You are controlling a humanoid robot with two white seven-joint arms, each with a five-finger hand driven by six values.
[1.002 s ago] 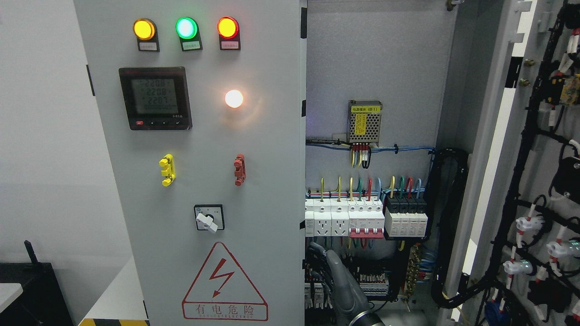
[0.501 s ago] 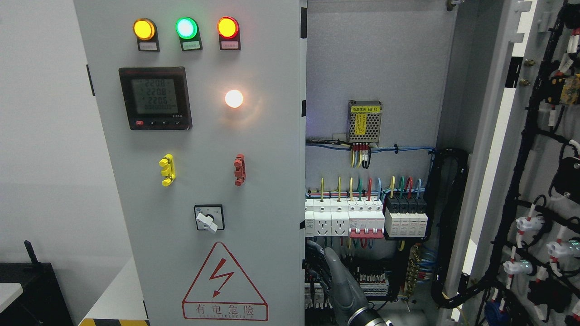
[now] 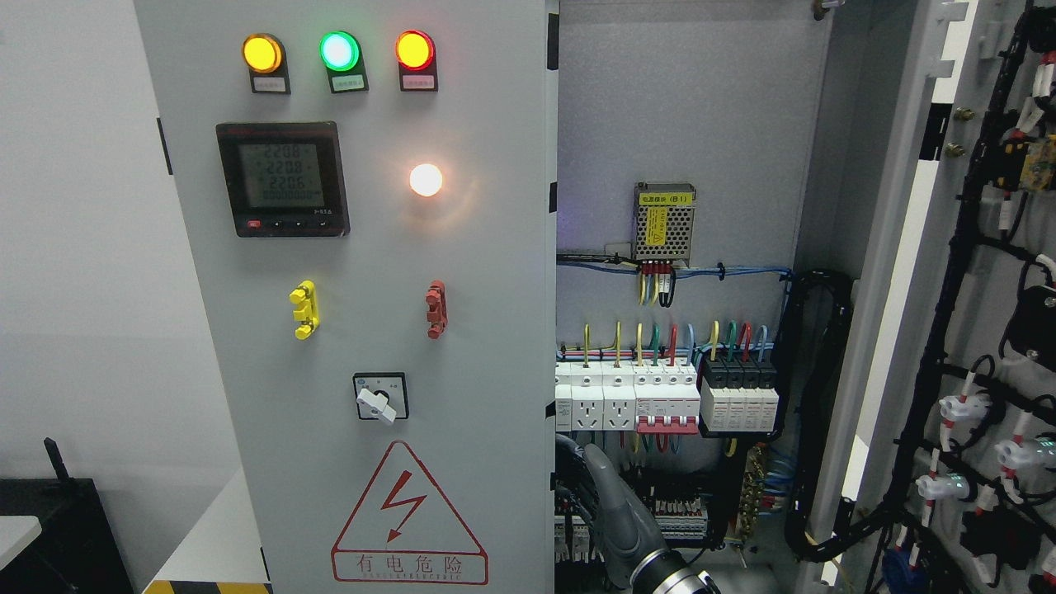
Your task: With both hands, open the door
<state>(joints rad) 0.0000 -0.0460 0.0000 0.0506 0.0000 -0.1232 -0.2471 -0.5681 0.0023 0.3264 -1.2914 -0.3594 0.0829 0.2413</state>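
An electrical lab or industrial workshop: a tall grey control cabinet with indicator lamps and a digital meter on the left, circuit breakers and bundled wiring to the right.

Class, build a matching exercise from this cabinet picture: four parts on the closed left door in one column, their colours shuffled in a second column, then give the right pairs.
Column one:
1. Leftmost top lamp
2. Middle top lamp
3. Rotary switch knob
4. Meter frame

Column two:
A. black
B. green
C. white
D. amber

Pairs: 1-D, 2-B, 3-C, 4-A
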